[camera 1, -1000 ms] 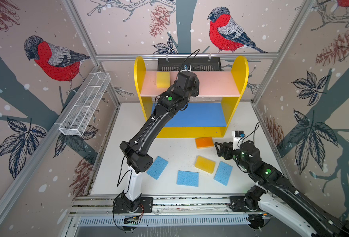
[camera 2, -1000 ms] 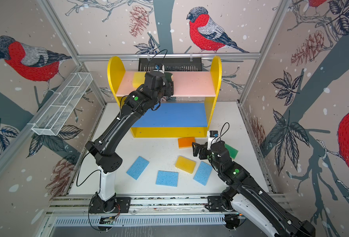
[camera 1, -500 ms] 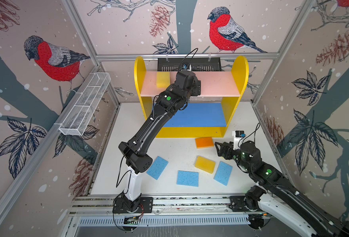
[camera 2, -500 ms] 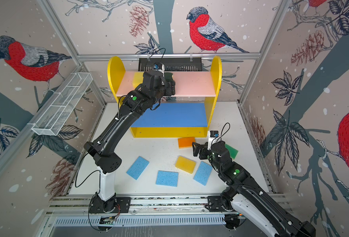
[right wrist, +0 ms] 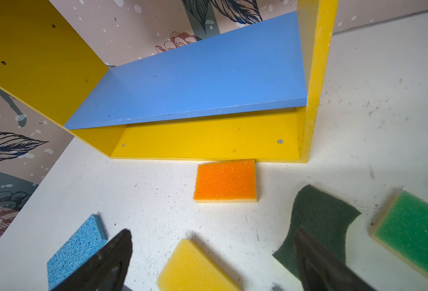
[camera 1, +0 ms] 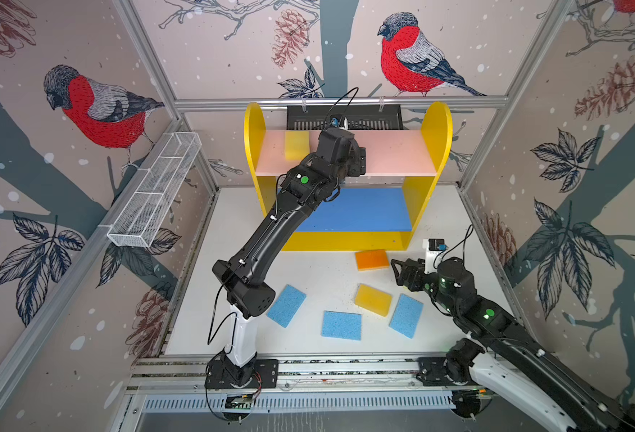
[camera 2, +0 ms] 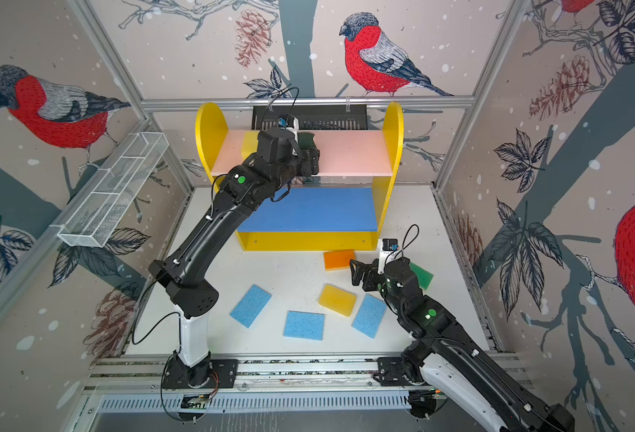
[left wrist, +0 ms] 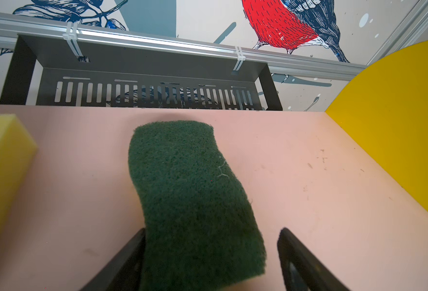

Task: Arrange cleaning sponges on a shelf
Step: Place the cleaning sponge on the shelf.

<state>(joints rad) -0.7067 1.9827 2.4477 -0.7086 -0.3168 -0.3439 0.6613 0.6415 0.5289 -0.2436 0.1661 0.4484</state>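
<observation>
Dark green sponge (left wrist: pixel 192 196) lies flat on the pink board (left wrist: pixel 308 176) of the shelf (camera 1: pixel 435 127), near a yellow sponge (left wrist: pixel 1 163). The left jaws stand wide around it: one side touches it, the other is apart. The right jaws are wide too and hold nothing, low over the bench (camera 1: pixel 319 269), where an orange sponge (camera 1: pixel 372 259) and three blue sponges (camera 1: pixel 341 324) lie.

You get no readable text, label, brand or number in any view. Nothing legible on the yellow-sided three-level shelf (camera 1: pixel 437 127), the orange-topped rectangular sponge (right wrist: pixel 225 180) or the black slotted metal tray (left wrist: pixel 142 73).
</observation>
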